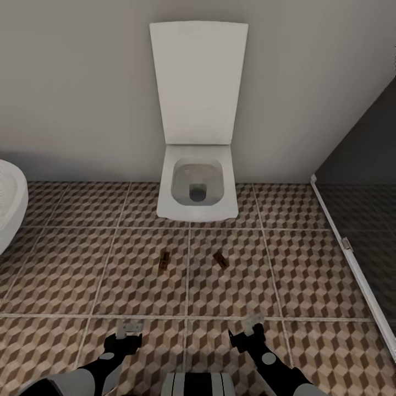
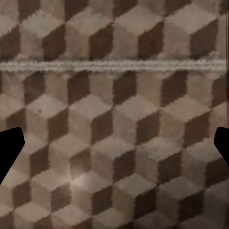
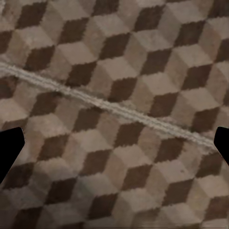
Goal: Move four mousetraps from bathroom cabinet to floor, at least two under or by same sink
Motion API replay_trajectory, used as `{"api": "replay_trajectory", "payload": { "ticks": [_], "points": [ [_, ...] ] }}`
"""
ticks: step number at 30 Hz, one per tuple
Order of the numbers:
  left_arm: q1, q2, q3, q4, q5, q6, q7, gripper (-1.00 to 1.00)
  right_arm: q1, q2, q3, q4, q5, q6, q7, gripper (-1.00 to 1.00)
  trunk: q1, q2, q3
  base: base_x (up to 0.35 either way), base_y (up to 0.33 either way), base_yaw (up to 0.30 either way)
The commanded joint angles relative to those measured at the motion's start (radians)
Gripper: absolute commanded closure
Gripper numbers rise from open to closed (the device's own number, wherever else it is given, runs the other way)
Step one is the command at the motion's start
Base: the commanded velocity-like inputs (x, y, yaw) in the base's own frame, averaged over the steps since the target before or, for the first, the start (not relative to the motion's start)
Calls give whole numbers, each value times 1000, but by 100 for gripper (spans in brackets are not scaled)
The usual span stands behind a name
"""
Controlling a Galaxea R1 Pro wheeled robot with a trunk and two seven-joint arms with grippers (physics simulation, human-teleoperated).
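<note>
Head view first: a white square toilet point(image 1: 197, 187) with its lid raised stands against the plain grey wall, and in front of it two small flat brown wooden mousetraps lie on the cube-patterned brown, beige and white tiled bathroom floor point(image 1: 308, 275). One mousetrap point(image 1: 164, 260) sits left of a pale grout line, the other mousetrap point(image 1: 221, 259) right of it, the two apart from each other and near the toilet's front. A white rounded basin edge point(image 1: 10, 203) shows at the left, a dark glass shower screen point(image 1: 363, 187) at the right. Low in the picture the left gripper point(image 1: 130, 328) and the right gripper point(image 1: 254, 321) hang over the tiles, each empty, well short of the traps.

Left wrist view: two dark fingertips point(image 2: 9, 152) stand far apart at the picture's edges, spread wide, holding nothing, with patterned tile and one grout line between them.

Right wrist view: again the dark fingertips point(image 3: 10, 151) are spread wide and empty over tile crossed by a slanting grout line
</note>
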Motion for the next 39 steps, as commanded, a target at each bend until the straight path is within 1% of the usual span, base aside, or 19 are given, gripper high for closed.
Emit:
{"api": "replay_trajectory", "payload": {
  "ticks": [1,2,5,7,8,13,16,20,28,31,39],
  "points": [
    [2,-1,-6,3,1,-18,2,-100,-1,0,0,15,11,-19,-6,-100,-4,7,3,0,0,0],
    [8,-1,-6,4,1,-47,3,-100,-1,-1,-1,41,10,-49,-6,-100,-8,14,6,0,0,0],
    [18,-3,-6,5,2,-80,4,-100,0,-4,-1,77,9,-84,-6,-100,-19,35,15,0,0,0],
    [24,-3,-6,5,2,-93,4,-100,0,-10,-1,97,6,-103,-5,-100,-27,49,22,0,0,0],
    [30,-4,-6,5,2,-102,4,-100,0,-18,0,111,1,-122,-5,-100,-31,56,25,0,0,0],
    [44,-5,-6,6,2,-114,4,-100,1,-41,0,135,-11,-177,-5,-100,-50,91,40,0,0,0],
    [60,-5,-5,6,2,-119,4,-100,1,-56,0,157,-23,-228,-4,-100,-62,112,50,0,0,0],
    [72,-4,-5,6,2,-123,4,-100,1,-62,0,181,-31,-263,-4,-100,-77,140,62,0,0,0],
    [98,-4,-6,6,2,-154,4,-100,3,-65,0,201,-34,-310,-5,-100,-108,196,87,0,0,0],
    [108,-4,-5,6,2,-160,4,-100,4,-67,0,204,-34,-317,-5,-100,-119,217,97,0,0,0],
    [142,1,-4,13,3,-169,4,-100,6,-83,0,207,-34,-332,-5,-100,-150,273,122,0,0,0]
  ]
}}
